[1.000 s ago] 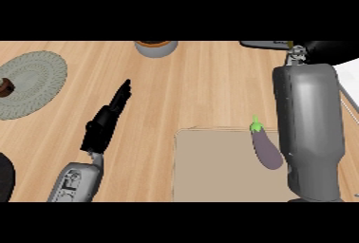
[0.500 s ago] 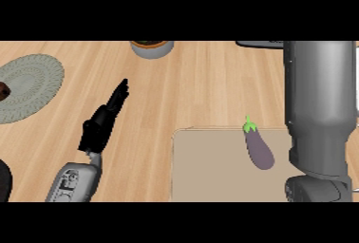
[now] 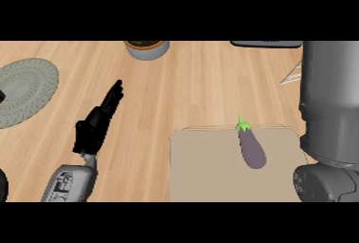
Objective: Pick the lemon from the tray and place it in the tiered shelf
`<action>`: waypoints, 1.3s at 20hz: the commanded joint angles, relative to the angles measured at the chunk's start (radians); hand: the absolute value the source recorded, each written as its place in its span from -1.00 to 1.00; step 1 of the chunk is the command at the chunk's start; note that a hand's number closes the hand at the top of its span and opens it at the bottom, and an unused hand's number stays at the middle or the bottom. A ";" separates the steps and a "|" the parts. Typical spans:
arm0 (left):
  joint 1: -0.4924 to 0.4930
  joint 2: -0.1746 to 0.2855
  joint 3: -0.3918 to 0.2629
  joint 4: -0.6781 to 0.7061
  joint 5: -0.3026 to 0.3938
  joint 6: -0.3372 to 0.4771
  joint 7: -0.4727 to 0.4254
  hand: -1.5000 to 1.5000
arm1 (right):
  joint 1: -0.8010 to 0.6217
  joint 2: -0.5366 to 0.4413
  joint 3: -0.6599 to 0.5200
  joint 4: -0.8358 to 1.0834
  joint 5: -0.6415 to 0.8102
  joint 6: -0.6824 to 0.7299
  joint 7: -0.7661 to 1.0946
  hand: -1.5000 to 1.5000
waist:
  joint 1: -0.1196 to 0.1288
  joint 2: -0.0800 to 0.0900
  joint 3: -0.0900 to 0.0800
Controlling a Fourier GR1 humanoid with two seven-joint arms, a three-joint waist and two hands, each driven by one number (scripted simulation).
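Note:
A beige tray (image 3: 203,171) lies on the wooden counter at the lower middle, with a purple eggplant (image 3: 251,146) on its right part. No lemon shows anywhere in the head view. My left hand (image 3: 98,121) rests open at the left, fingers straight and pointing away, holding nothing. My right forearm (image 3: 329,104) rises along the right edge and runs out of the top of the view, so the right hand itself is hidden. A dark part of the shelf (image 3: 266,43) shows at the top right.
A grey plant pot (image 3: 147,48) stands at the top middle. A round woven mat (image 3: 22,91) lies at the far left with a dark object at its left edge. A pale wire-like object (image 3: 293,76) peeks out beside the right forearm.
My right forearm has stretched further away, and its hand has left the view past the top edge. The view has shifted slightly, and the eggplant is still fully uncovered. My left hand has stayed still.

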 commanded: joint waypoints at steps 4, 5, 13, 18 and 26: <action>0.014 0.011 0.012 0.000 -0.004 0.004 -0.004 0.00 | -0.059 -0.074 -0.060 0.104 0.045 0.012 0.161 1.00 | -0.007 -0.001 0.001; 0.030 0.003 0.006 0.043 -0.010 0.005 -0.056 0.00 | -0.055 -0.048 -0.054 0.100 0.075 0.038 0.187 1.00 | -0.010 0.000 0.000; 0.044 -0.023 -0.013 0.026 -0.029 0.029 -0.053 0.00 | 0.008 -0.145 -0.101 0.148 0.080 -0.011 0.100 1.00 | -0.023 -0.002 0.001; -0.018 0.019 0.034 0.001 0.015 -0.013 0.018 0.00 | 0.049 -0.205 -0.098 0.259 0.051 -0.056 0.014 1.00 | -0.023 -0.003 0.001; 0.015 0.011 0.027 0.001 0.015 -0.014 -0.007 0.00 | 0.109 -0.215 -0.130 0.101 -0.065 -0.372 -0.026 1.00 | -0.024 -0.002 0.003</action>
